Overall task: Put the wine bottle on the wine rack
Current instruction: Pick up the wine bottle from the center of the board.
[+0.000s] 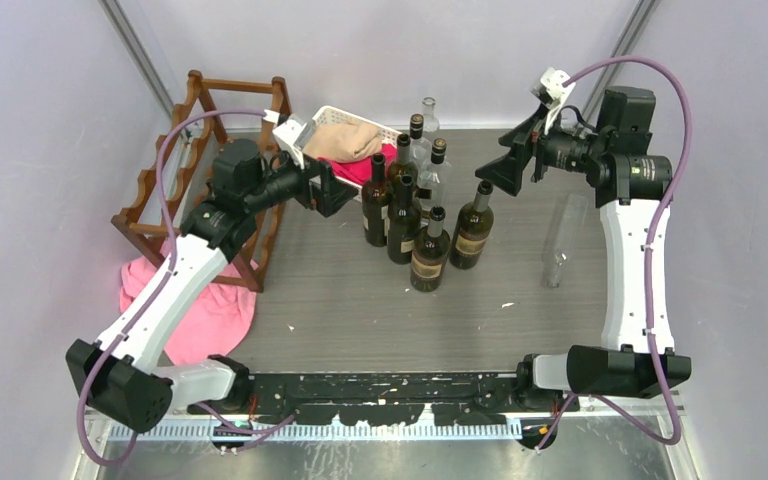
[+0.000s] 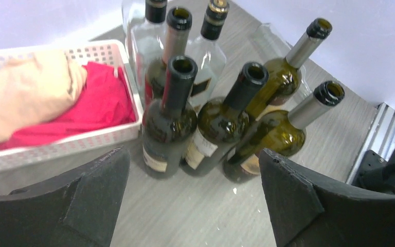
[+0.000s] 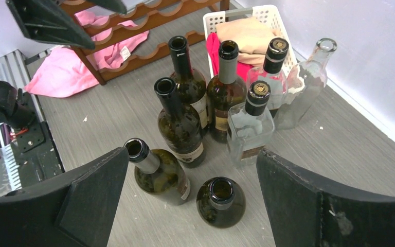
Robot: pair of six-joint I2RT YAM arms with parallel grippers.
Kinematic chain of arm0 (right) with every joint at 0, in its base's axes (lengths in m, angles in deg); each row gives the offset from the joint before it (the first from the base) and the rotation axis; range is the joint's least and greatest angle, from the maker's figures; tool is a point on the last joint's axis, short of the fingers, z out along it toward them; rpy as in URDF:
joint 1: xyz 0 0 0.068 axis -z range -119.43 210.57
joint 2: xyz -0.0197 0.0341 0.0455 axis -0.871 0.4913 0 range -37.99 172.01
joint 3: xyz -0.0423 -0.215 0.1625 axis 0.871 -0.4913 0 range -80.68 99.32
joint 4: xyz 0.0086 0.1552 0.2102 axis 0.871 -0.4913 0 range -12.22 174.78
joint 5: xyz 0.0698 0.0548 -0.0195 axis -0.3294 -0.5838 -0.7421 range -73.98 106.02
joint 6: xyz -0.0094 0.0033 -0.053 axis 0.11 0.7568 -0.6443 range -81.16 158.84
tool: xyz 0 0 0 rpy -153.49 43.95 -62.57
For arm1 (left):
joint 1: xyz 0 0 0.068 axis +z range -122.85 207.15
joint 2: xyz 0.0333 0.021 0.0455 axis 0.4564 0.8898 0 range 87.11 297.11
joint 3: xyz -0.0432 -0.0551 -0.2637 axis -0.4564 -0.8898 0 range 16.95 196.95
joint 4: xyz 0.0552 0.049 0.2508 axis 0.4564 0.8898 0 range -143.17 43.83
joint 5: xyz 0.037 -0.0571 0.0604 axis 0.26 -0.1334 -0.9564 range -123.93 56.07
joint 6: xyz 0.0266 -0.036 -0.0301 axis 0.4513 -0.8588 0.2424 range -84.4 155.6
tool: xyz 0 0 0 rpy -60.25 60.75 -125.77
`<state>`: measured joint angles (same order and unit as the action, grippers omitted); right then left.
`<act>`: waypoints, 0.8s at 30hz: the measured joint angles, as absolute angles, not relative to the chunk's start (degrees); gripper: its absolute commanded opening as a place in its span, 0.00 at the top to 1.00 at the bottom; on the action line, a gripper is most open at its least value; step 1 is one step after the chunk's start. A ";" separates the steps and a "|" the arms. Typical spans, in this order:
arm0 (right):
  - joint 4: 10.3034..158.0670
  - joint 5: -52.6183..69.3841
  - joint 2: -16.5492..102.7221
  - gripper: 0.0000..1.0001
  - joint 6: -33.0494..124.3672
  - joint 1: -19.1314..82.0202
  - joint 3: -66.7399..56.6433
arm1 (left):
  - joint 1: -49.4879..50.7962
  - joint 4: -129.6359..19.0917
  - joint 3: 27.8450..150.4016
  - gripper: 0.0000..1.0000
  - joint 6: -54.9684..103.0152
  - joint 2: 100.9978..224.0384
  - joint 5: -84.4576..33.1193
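Left tool [image 1: 338,190]: mine, jaws apart, empty; approach step, facing the bottle cluster.
Right tool [image 1: 498,168]: apart, idle, upper right.
Wine bottle [image 2: 169,123]: next, I judge, a clean grasp clear of its neighbours.
Wine rack [image 1: 243,84]: upper left, awaiting it.

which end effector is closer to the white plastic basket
Left. The left end effector hovers beside the white plastic basket; the right end effector sits beyond the glass bottles.

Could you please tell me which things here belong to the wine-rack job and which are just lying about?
For the job:
- wine rack
- wine bottles standing mid-table

Lying about:
- white basket
- cloths inside it
- pink cloth partly under the rack
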<state>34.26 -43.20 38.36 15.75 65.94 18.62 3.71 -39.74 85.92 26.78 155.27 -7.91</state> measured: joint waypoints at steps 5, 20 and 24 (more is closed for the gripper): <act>34.30 -43.85 38.36 0.00 15.88 65.94 17.55 | 5.31 -47.96 86.16 0.04 24.31 158.66 -5.31; 40.33 -43.02 35.41 0.00 22.35 65.94 14.69 | 14.44 -41.31 123.15 0.01 -19.88 167.73 -14.01; 44.05 -41.03 33.79 0.00 27.34 65.94 14.34 | 14.38 -32.22 133.86 0.00 -24.62 168.76 -21.37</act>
